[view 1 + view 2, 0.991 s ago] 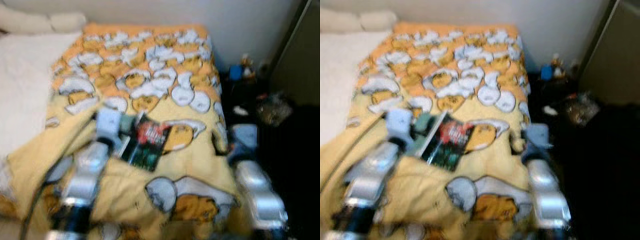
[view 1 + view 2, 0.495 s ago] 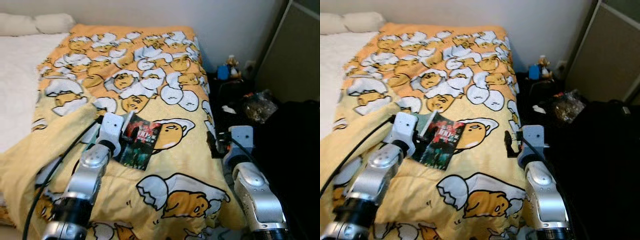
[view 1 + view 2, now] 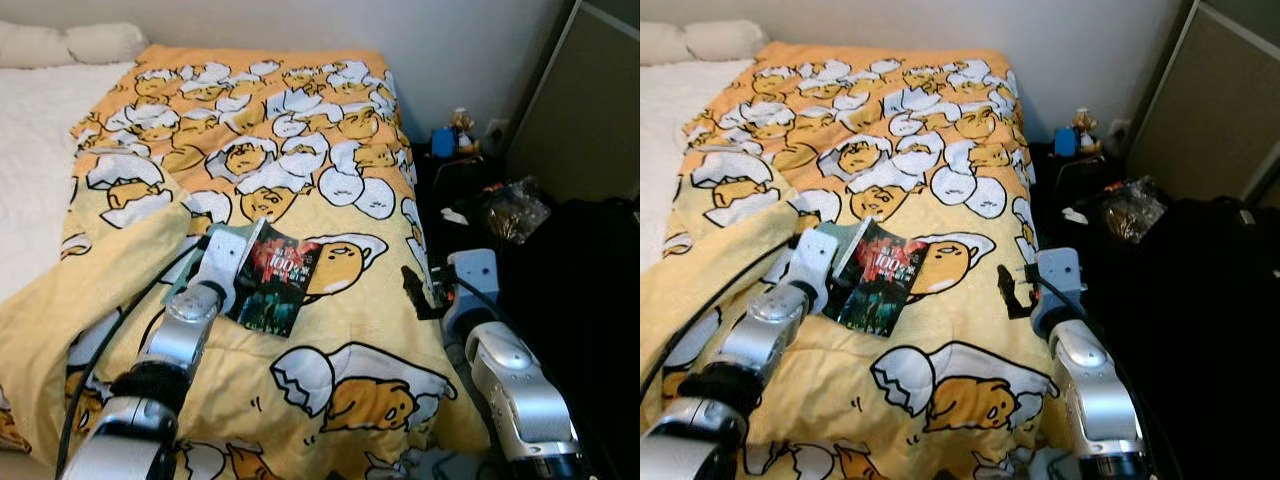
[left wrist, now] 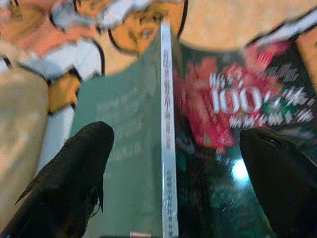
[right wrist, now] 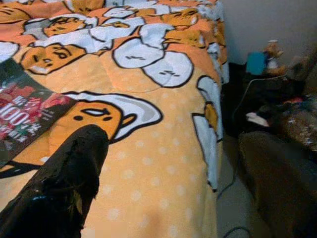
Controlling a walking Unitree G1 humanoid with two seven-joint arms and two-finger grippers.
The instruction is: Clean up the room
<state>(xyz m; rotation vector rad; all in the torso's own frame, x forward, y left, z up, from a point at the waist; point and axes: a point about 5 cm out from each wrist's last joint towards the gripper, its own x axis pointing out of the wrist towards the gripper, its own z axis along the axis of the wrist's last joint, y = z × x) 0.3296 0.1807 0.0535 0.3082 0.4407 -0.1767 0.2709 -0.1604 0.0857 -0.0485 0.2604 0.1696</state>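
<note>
Book (image 3: 274, 283) on blanket (image 3: 330, 130); left fingers (image 4: 74, 178) straddle it.

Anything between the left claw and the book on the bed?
Nothing visible. The left claw is open right over the book, one finger on either side of the spine, on the yellow blanket. The right claw hangs at the bed's edge, away from the book.
</note>
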